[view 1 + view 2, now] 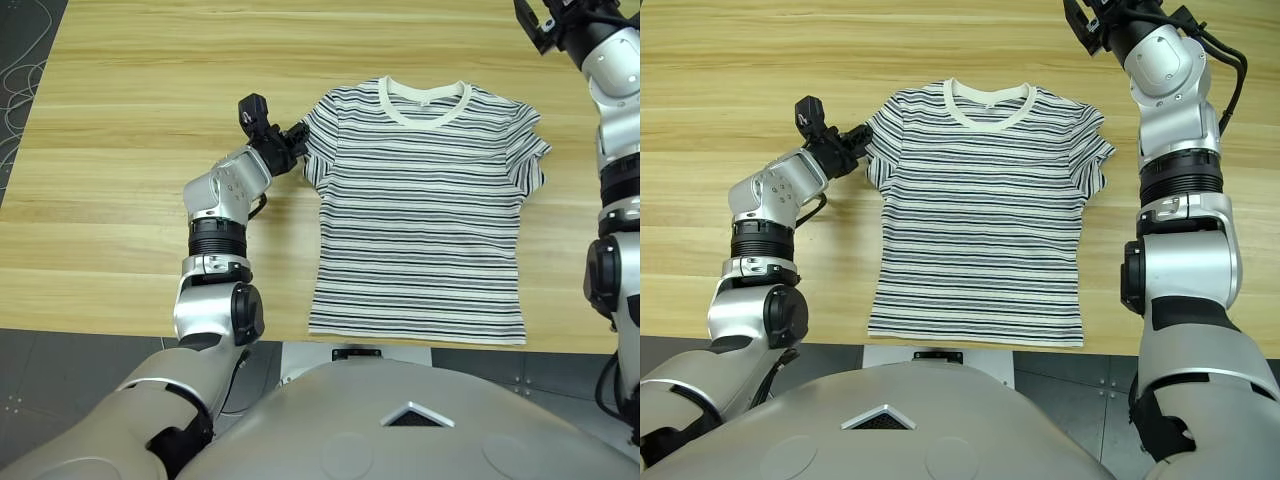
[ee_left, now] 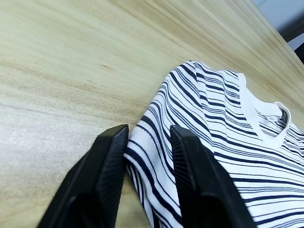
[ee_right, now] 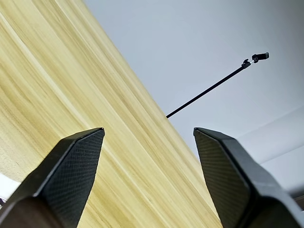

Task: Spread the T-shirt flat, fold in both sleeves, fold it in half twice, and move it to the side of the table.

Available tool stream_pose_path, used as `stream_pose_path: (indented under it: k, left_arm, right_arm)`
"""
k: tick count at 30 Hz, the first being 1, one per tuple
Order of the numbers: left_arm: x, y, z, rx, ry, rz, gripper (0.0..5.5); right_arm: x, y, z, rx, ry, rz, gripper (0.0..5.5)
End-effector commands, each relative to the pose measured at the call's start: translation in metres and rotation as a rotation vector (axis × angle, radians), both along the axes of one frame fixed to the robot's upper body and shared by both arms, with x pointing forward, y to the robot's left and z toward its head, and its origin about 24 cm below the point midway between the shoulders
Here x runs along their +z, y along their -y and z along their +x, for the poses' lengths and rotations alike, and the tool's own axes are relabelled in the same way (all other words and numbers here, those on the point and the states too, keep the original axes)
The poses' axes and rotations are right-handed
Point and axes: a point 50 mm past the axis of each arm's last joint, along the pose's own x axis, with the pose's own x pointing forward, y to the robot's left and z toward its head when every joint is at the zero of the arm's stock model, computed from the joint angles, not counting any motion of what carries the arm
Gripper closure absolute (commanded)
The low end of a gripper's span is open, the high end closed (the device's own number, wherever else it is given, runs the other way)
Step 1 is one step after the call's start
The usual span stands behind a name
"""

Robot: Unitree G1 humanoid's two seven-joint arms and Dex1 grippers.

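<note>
In the left eye view you have the striped T-shirt (image 1: 420,210) lying flat on the wooden surface (image 1: 130,120). Its cream collar (image 1: 425,100) is on the far side and its hem lies along the near edge. Both sleeves are spread outward. Your left hand (image 1: 295,140) is low on the surface at the tip of the left sleeve (image 1: 315,150). Your right arm is raised on the right side, with the right hand (image 1: 535,25) up beyond the shirt's right shoulder and well apart from the cloth.

The right eye view gives you the same layout. The shirt sits in the middle of the surface, with the left hand at its sleeve and the right hand (image 1: 1090,25) high above the far right corner of the shirt.

In the left wrist view your left hand (image 2: 148,130) is only slightly open. The two black fingers (image 2: 107,166) stand either side of the sleeve's hem, and striped cloth fills the narrow gap between them. You cannot tell from here whether they are pressing the cloth. The rest of the shirt and the collar run on beyond the fingertips.

In the right wrist view your right hand (image 3: 149,156) is wide open and holds nothing. Between its fingers you see bare wood grain, a pale wall (image 3: 190,38), and a thin black pole (image 3: 213,85) slanting across it.
</note>
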Motion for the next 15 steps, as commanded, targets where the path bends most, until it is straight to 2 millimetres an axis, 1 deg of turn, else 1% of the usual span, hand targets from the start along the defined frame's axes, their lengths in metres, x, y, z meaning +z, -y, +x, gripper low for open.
stream_pose_path:
  k: [1,4,6,12,15]
  left_arm:
    - [-0.034,0.005,-0.026,-0.033,-0.191,0.020,4.52]
    - [-0.034,0.005,-0.026,-0.033,-0.192,0.020,5.13]
    - [-0.034,0.005,-0.026,-0.033,-0.190,0.017,5.38]
    - [-0.032,0.004,-0.023,-0.022,-0.171,0.015,5.38]
    - [-0.028,-0.004,-0.016,0.005,-0.107,0.051,5.38]
  right_arm:
    - [-0.002,-0.001,0.000,-0.003,-0.014,0.009,2.00]
    - [-0.002,-0.001,0.000,-0.003,-0.016,0.009,2.00]
    - [-0.002,-0.001,0.000,-0.003,-0.017,0.008,2.00]
    - [-0.004,-0.002,0.000,-0.001,-0.021,0.006,2.00]
    - [-0.004,-0.003,0.000,0.001,-0.023,0.006,2.00]
